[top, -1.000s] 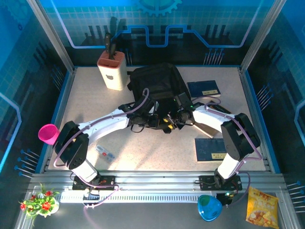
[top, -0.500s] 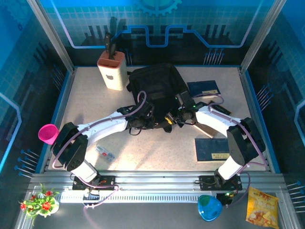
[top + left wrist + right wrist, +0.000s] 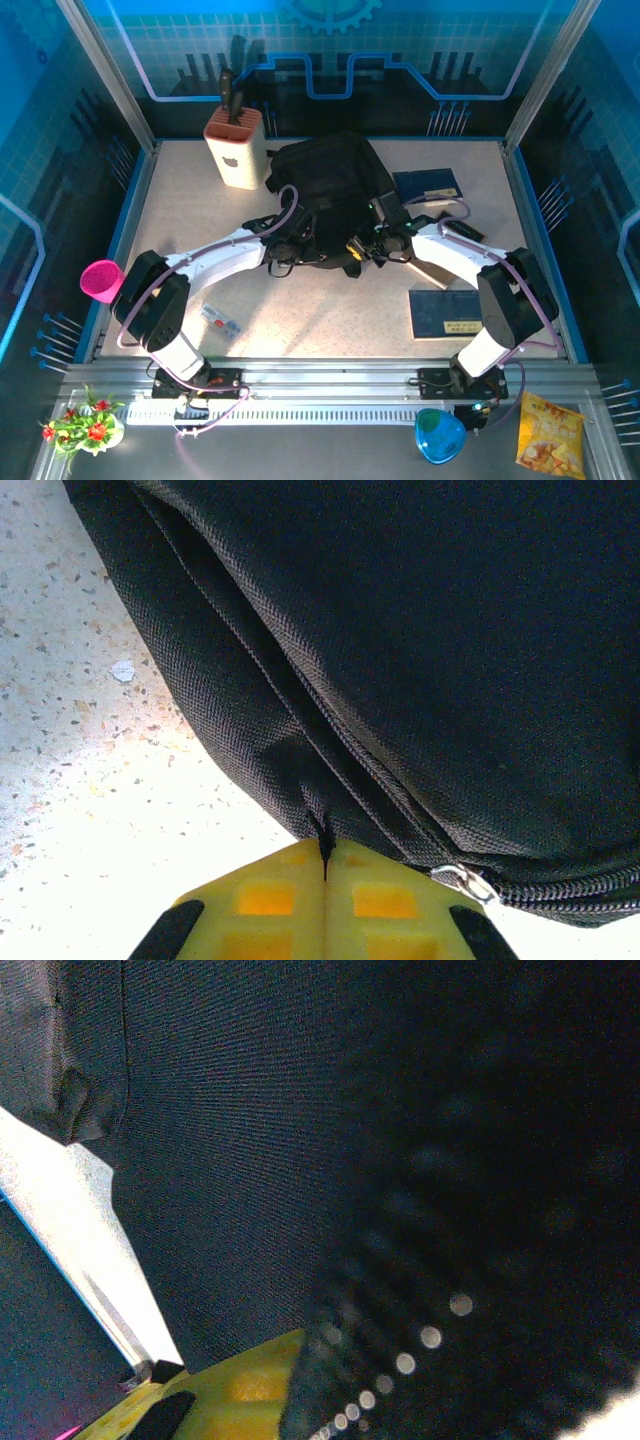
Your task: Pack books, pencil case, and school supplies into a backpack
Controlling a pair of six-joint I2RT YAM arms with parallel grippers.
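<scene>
backpack (image 3: 330, 185) lies on the desk (image 3: 300, 320) near the knife block (image 3: 235, 148). left jaws are clamped on a fold of its near seam; right jaws are together, pressed against its fabric.

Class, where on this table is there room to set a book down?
Bare table at the middle of the near edge and left, beside the knife block. Crowded around the backpack and by the books on the right.

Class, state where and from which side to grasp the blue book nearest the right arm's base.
Probably its left edge, coming low from the bare table at its left: the blue book lies flat and thin, and the right arm overlaps its right end.
</scene>
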